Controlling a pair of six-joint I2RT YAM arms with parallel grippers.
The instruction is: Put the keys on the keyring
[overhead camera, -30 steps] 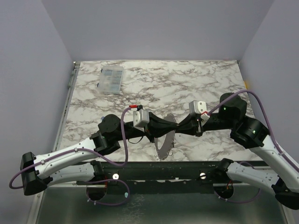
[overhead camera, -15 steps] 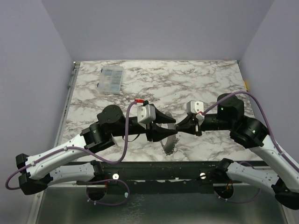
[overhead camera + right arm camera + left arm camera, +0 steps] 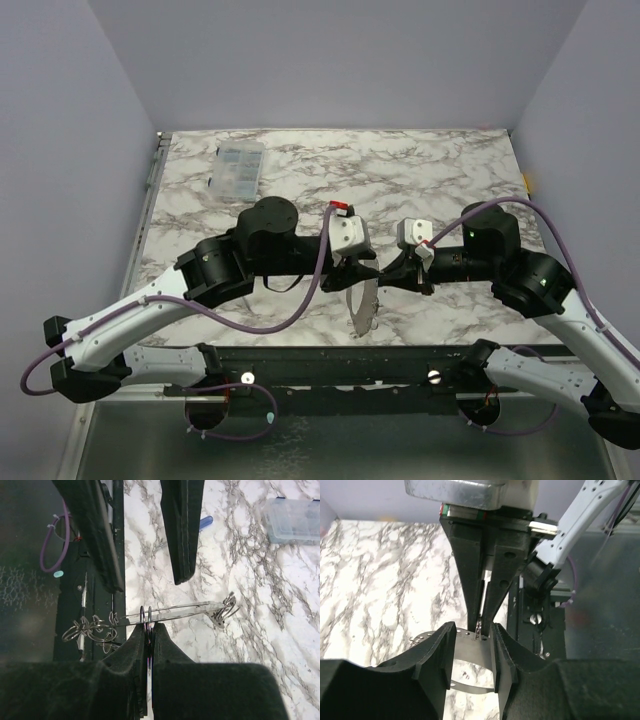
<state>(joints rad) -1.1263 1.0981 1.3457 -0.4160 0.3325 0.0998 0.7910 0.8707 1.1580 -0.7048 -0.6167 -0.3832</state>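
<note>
So left end effector [image 3: 472,631]: spread, just short of the keyring [image 3: 363,300]
right end effector [image 3: 148,626]: pressed together, pinching keyring
keyring: hanging over counter [image 3: 440,175]

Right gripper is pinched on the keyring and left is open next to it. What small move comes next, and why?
Probably move the left gripper in and close it on the keyring. Its fingers stand open just short of the pale band, and the right gripper is shut on the keyring right beside them. A second grip would likely steady it for threading.
</note>
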